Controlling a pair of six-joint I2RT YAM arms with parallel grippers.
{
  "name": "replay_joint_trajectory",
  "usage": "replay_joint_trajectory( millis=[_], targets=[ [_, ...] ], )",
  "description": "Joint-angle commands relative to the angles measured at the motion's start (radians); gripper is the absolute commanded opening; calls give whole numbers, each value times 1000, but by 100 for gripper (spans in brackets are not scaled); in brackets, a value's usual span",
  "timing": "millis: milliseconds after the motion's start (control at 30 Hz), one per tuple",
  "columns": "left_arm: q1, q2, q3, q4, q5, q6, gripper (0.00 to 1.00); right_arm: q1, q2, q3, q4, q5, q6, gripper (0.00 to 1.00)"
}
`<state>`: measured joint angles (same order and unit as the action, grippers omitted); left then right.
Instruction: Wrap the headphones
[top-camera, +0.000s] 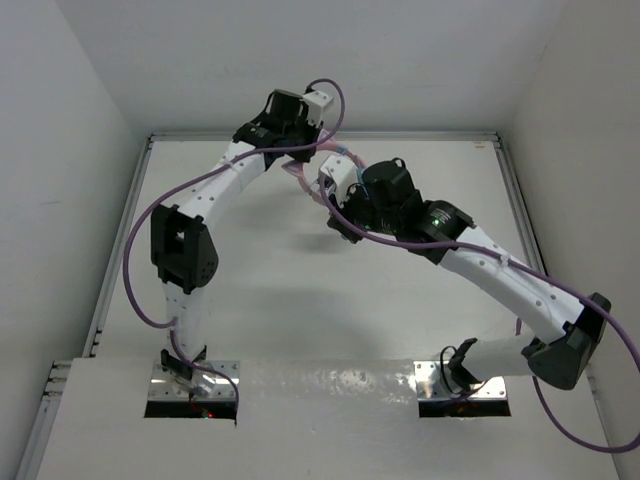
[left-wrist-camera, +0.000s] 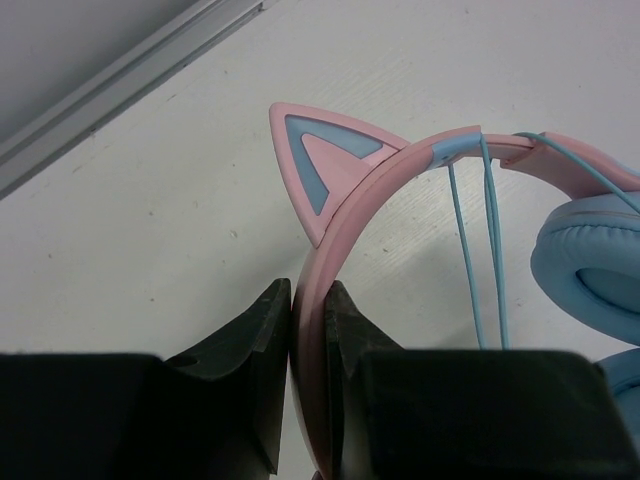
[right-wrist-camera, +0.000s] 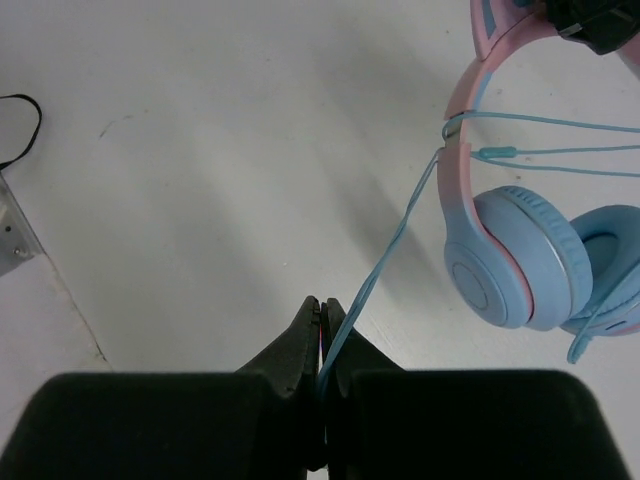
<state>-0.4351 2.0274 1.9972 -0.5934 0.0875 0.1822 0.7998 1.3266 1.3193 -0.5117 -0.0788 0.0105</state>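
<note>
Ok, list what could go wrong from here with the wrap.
1. The right fingers pinch only the thin cable; pulling it taut could slip it free or strain it where it meets the headband.
2. The left fingers clamp the narrow headband; cable tension could twist the headphones out of that grip.

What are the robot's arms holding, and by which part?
The left end effector pinches the headphones by the pink headband; the right end effector pinches their blue cable.
</note>
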Motion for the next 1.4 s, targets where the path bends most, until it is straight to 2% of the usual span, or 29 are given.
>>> replay_joint_trajectory(
  millis=[0,133,300,367,633,800,1000,1367],
  targets=[
    [-10,-58,0,89,11,33,0,-1,-15,66,9,14,-53,0],
    [-16,-55,-9,83,50,39,0,-1,40,133,24,-22,-81,0],
    [-16,-49,-17,98,121,-24,0,1,166,259,62,-244,-50,0],
    [-16,-47,-15,101,133,-41,0,1,198,270,107,-271,-38,0],
    [-16,-41,-28,106,139,-50,0,1,232,302,232,-286,-24,0],
    [-14,-32,-15,112,184,-73,0,4,240,279,315,-322,22,0],
    [-13,-22,-8,109,227,-98,0,6,244,242,442,-293,55,0],
    [-8,-22,46,98,406,-173,0,6,240,144,435,-177,-3,0]
  ],
)
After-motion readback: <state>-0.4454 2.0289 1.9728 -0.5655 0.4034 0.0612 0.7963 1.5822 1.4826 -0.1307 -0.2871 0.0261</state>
